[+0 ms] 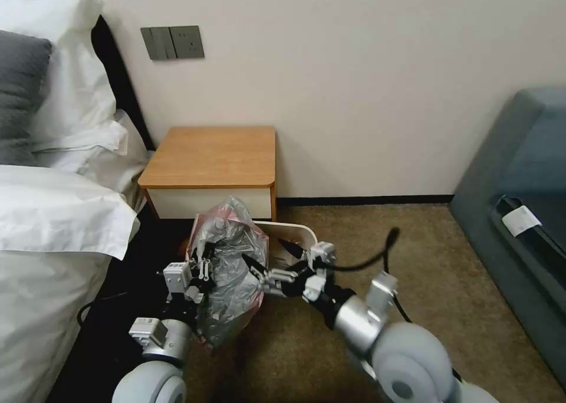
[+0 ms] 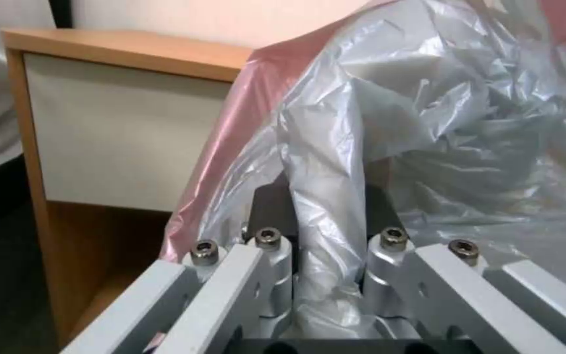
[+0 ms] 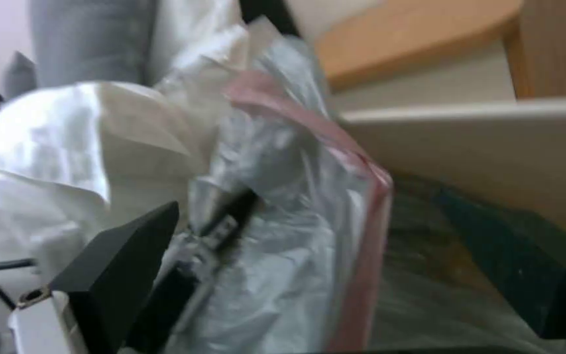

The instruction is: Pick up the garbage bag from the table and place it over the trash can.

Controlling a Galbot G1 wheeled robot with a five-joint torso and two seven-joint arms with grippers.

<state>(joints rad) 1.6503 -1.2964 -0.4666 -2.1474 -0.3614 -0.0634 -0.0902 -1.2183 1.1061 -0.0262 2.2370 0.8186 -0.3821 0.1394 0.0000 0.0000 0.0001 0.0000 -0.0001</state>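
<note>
Grey crinkly plastic with a pink rim, the bag (image 1: 230, 261) hangs bunched above the floor in front of the table (image 1: 212, 155), draped over the left part of the can (image 1: 298, 231), whose beige rim shows just right of it. The left gripper (image 1: 197, 273) pinches a fold of the bag between its 2 fingers (image 2: 267, 246), seen close in the left wrist view. The right gripper (image 1: 272, 255) stands with its 2 black fingers (image 1: 290, 246) spread apart at the bag's right side, by the can's rim. The bed (image 1: 53, 214) lies at left.
</note>
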